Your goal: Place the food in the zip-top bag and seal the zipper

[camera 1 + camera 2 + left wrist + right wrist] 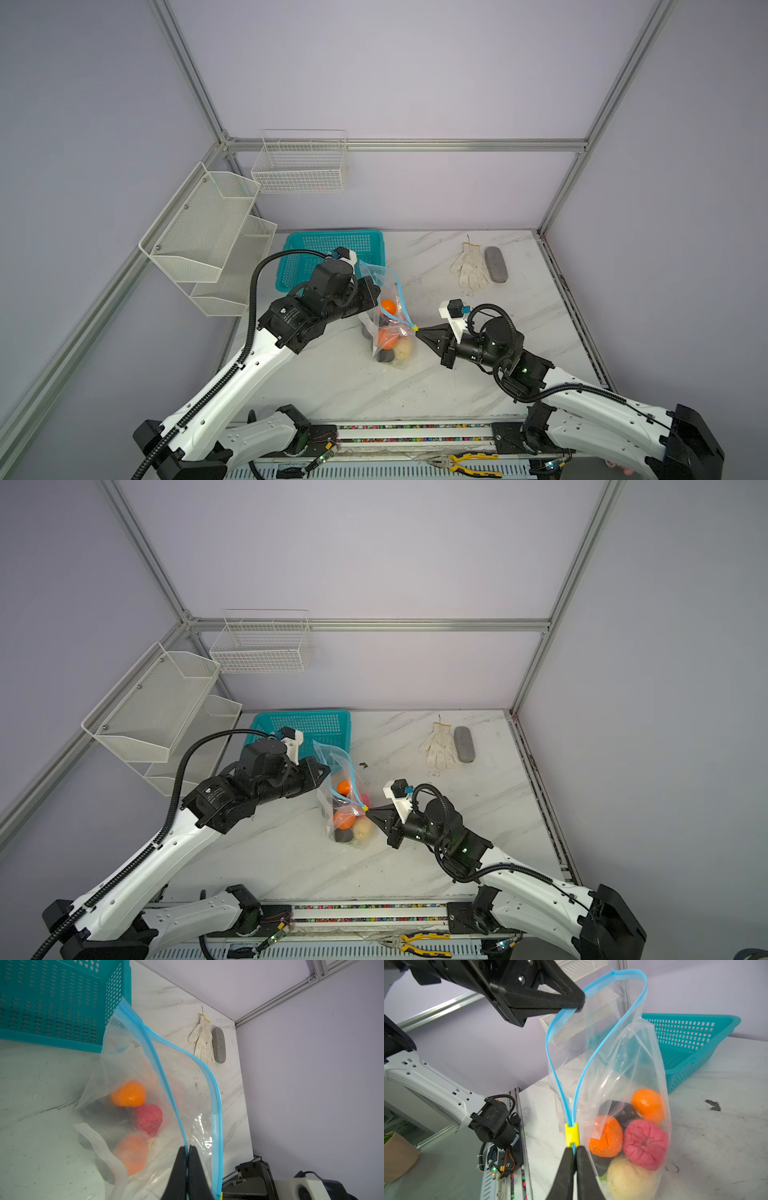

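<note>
Closest to the lens, the right gripper (574, 1150) was pinched together on the end of the zipper (550, 1047), with the yellow slider (572, 1134) right against its fingertips, just ahead of them. Further up the strip, the left gripper (188, 1148) was clamped on one lip of the same zipper, holding the zip-top bag (633, 1053) upright on the table (716, 1147). Below the left gripper and just beside the right one, the food (645, 1148) sat inside the bag: two orange balls, a pink one, a cream one and some dark pieces. No food showed in the teal basket (685, 1043) beyond the left gripper, so loading looked finished. Sealing looked barely begun. Ahead of the slider the two lips parted into a wide loop, so the slider's run along the whole mouth remained.
</note>
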{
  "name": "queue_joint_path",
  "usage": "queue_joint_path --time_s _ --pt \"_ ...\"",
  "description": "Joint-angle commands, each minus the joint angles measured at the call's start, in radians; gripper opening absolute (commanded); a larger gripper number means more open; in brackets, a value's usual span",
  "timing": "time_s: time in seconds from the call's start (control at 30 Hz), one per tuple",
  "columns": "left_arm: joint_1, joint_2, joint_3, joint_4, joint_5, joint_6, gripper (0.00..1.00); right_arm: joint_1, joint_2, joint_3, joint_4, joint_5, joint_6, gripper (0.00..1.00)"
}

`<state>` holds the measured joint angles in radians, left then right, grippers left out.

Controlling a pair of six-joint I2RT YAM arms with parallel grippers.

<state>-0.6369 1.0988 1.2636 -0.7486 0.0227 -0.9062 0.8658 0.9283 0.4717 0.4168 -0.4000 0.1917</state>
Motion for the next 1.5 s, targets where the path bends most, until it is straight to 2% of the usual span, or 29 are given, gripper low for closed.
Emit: queue_joint_path --time_s 0.0,0.23,0.4,0.83,0.93,1.07,1.17,1.33,1.47 --pt "0.005 -0.022 -0.030 0.051 0.008 -0.008 0.00 0.007 -0.017 0.037 -0.029 0.005 -0.046 0.04" --pt "0.005 -0.062 -0.018 0.001 -0.048 -0.002 0.00 0.007 0.012 0.175 -0.136 0.051 -0.142 0.00" --pt "0.005 -0.119 -0.037 -0.037 -0.104 -0.003 0.00 0.007 0.100 0.315 -0.219 0.021 -0.271 0.00" --pt "0.005 -0.206 -0.036 -0.116 -0.150 0.006 0.01 0.006 0.298 0.632 -0.407 -0.073 -0.596 0.00" --pt "0.006 -0.236 -0.060 -0.120 -0.165 0.006 0.11 0.007 0.365 0.705 -0.471 -0.103 -0.680 0.00" --pt "0.005 -0.276 -0.065 -0.144 -0.207 0.035 0.38 0.004 0.413 0.787 -0.564 -0.104 -0.817 0.00" --pt "0.005 -0.290 -0.019 -0.162 -0.251 0.100 0.51 0.004 0.425 0.814 -0.598 -0.114 -0.902 0.00" --pt "0.005 -0.273 0.085 -0.160 -0.297 0.249 0.68 -0.014 0.480 0.881 -0.689 -0.155 -0.996 0.00" --pt "0.005 -0.217 0.148 -0.150 -0.285 0.361 0.73 -0.045 0.539 0.948 -0.779 -0.188 -1.051 0.00"
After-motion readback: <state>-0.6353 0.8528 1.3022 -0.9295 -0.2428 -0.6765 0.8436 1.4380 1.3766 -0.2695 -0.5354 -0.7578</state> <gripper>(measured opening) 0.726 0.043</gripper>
